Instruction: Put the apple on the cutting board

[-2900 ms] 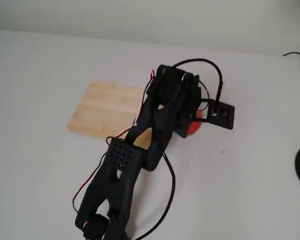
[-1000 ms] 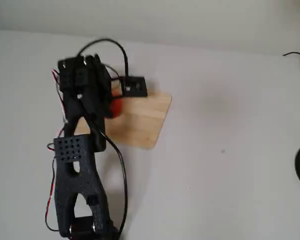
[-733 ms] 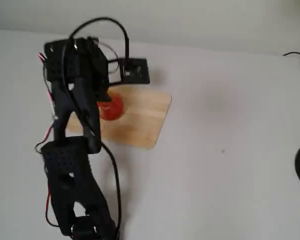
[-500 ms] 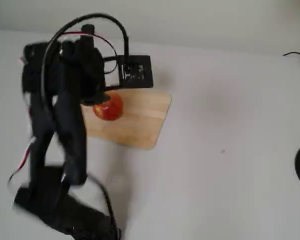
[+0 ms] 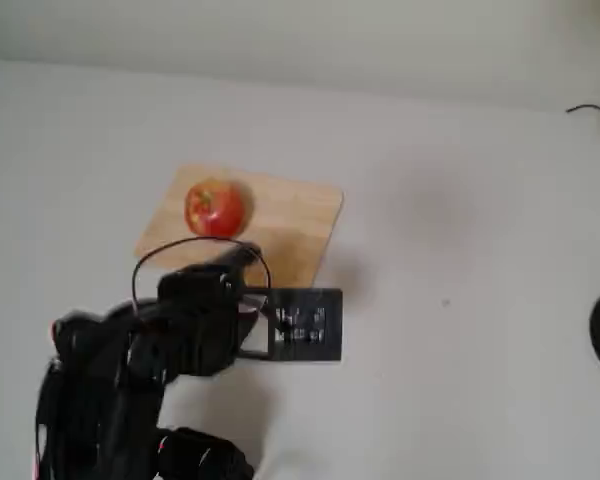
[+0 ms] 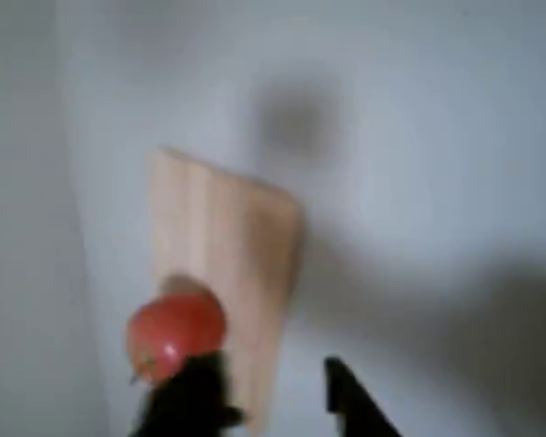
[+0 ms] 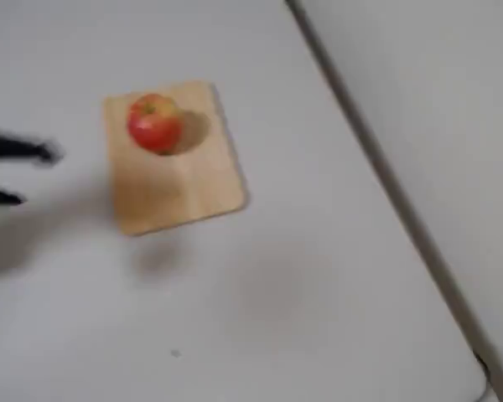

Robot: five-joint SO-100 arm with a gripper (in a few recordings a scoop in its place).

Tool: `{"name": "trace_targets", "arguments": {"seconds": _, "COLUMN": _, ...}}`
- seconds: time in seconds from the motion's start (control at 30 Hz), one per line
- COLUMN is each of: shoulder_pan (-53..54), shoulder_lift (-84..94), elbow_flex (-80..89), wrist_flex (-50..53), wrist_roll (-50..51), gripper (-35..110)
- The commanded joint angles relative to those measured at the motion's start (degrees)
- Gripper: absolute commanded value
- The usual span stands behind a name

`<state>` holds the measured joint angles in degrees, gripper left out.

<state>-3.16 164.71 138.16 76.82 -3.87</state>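
Sitting on the cutting board (image 5: 280,225) is the apple (image 5: 214,208), parked near the board's upper left corner in a fixed view, red with a yellowish patch up top. Nothing's touching it, it's just resting on the wood by itself. The board lies flat on the white table (image 5: 460,200), a bit left of the frame's center.

The arm (image 5: 130,370) is bunched up in the lower left of that same view, black with a cable looping over it, and its front end hangs over the board's lower edge. A small black square module (image 5: 302,325) sticks out to the right of it, just below the board.

The other fixed view shows the apple (image 7: 154,122) at the upper left end of the board (image 7: 180,180), casting a soft shadow to its right. The gripper (image 7: 17,174) pokes in from the left edge as two dark fingertips (image 7: 42,152), one above the other with a clear gap between them, so the fingers are spread with nothing in them, and they sit apart from the board.

In the wrist view everything's blurry, but you can make out the apple (image 6: 176,335) in the lower left, on the near end of the board (image 6: 237,264), which runs up toward the middle of the frame. The gripper (image 6: 278,401) shows at the bottom edge as two dark fingers (image 6: 355,405) with open space between them; the left one overlaps the apple's lower edge in the picture, though I can't tell if it's actually touching.
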Motion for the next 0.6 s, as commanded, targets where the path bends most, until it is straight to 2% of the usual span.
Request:
{"name": "trace_targets", "arguments": {"seconds": 0.0, "shoulder_pan": 2.7, "shoulder_lift": 1.3, "elbow_flex": 3.2, "wrist_flex": 0.2, "wrist_roll": -0.4, "gripper": 0}}
{"name": "trace_targets", "arguments": {"seconds": 0.17, "shoulder_pan": 6.3, "shoulder_lift": 2.6, "elbow_flex": 12.9, "wrist_flex": -2.8, "wrist_roll": -1.0, "gripper": 0}}
{"name": "trace_targets", "arguments": {"seconds": 0.4, "shoulder_pan": 5.8, "shoulder_lift": 23.8, "elbow_flex": 29.5, "wrist_flex": -1.0, "wrist_roll": -2.1, "gripper": 0}}
{"name": "trace_targets", "arguments": {"seconds": 0.57, "shoulder_pan": 5.7, "shoulder_lift": 23.8, "elbow_flex": 31.7, "wrist_flex": -1.7, "wrist_roll": -2.3, "gripper": 0}}
